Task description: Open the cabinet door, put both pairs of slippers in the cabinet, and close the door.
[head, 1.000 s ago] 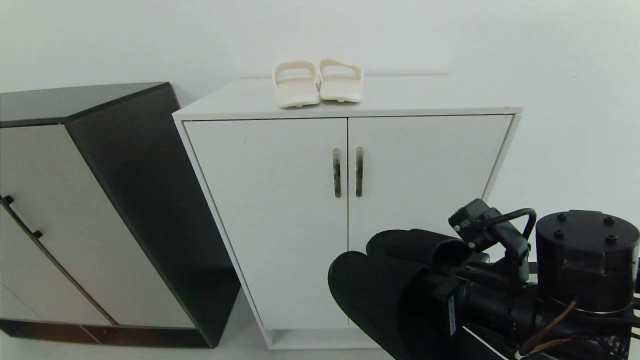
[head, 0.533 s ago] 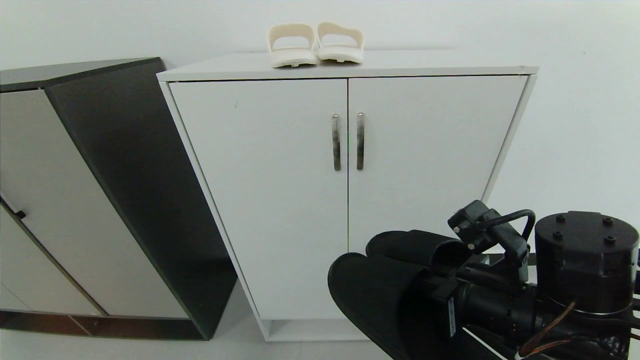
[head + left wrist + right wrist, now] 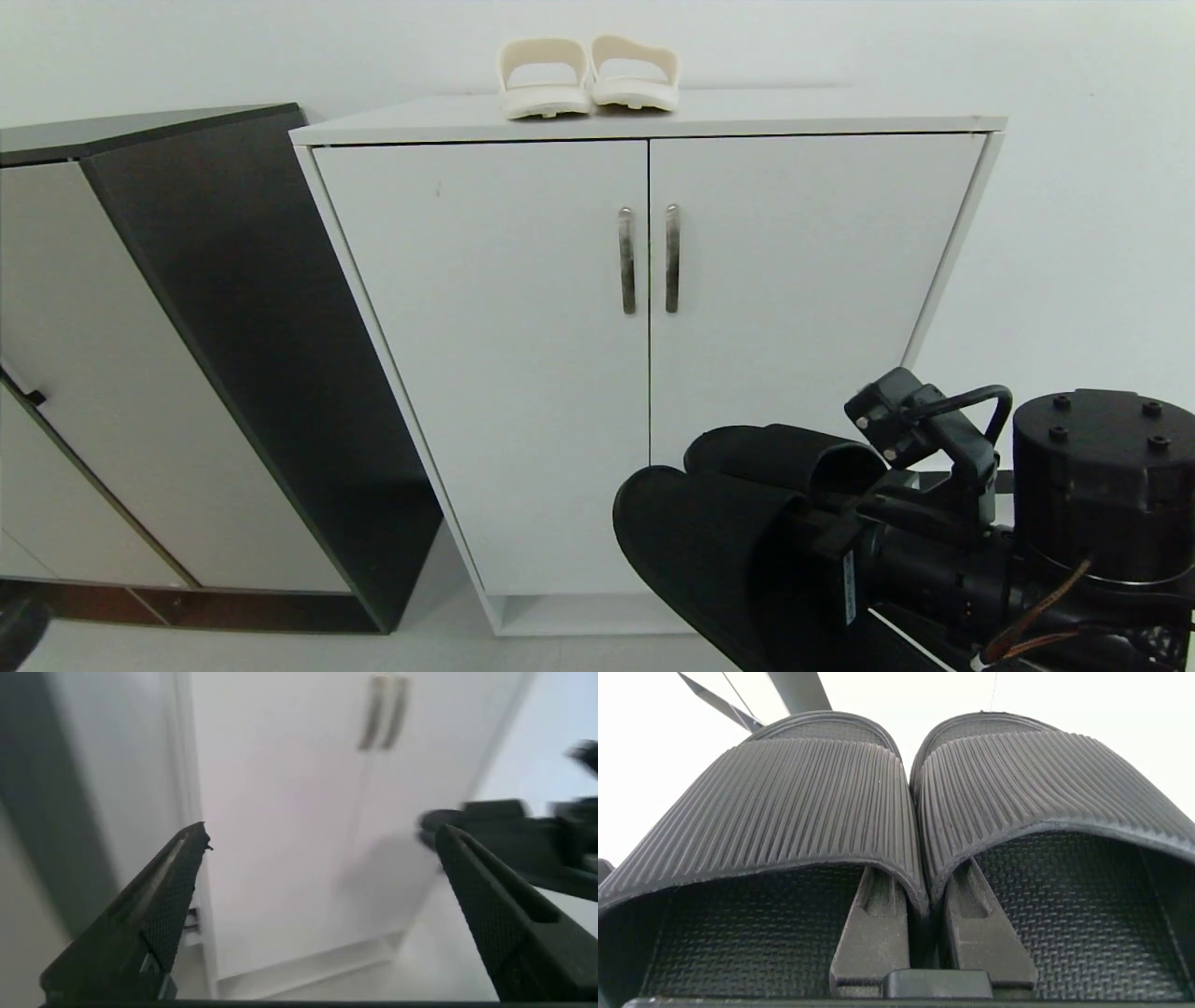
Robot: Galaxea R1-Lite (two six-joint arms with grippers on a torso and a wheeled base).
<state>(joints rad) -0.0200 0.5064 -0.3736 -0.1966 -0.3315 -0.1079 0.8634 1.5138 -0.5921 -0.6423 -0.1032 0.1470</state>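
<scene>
Two doors [image 3: 794,280]: both shut on the white cabinet [image 3: 485,373], meeting at a seam down its middle.
dark cabinet [image 3: 233,327]: just beside the white cabinet's left side.
left gripper [image 3: 322,835]: empty, fingers spread wide, facing the white cabinet's front from low down and well apart from it.
left handle [image 3: 626,260], right handle [image 3: 671,259]: upright bars close either side of the seam, in the doors' upper half, with their long axis vertical.
cream slippers [image 3: 588,77]: side by side on the white cabinet's top, toward its front edge, above the seam.
black slippers [image 3: 719,532]: a pair pinched together at their inner walls by the right gripper [image 3: 920,915], held before the right door's lower part.
coming move: likely a door pull by the left gripper, since the right is loaded. The handles lie ahead of and above its fingers, whose spread runs across the bars.
hidden: the cabinet's inside; the right door's lower corner behind the black slippers; whether they touch the door cannot be told.
</scene>
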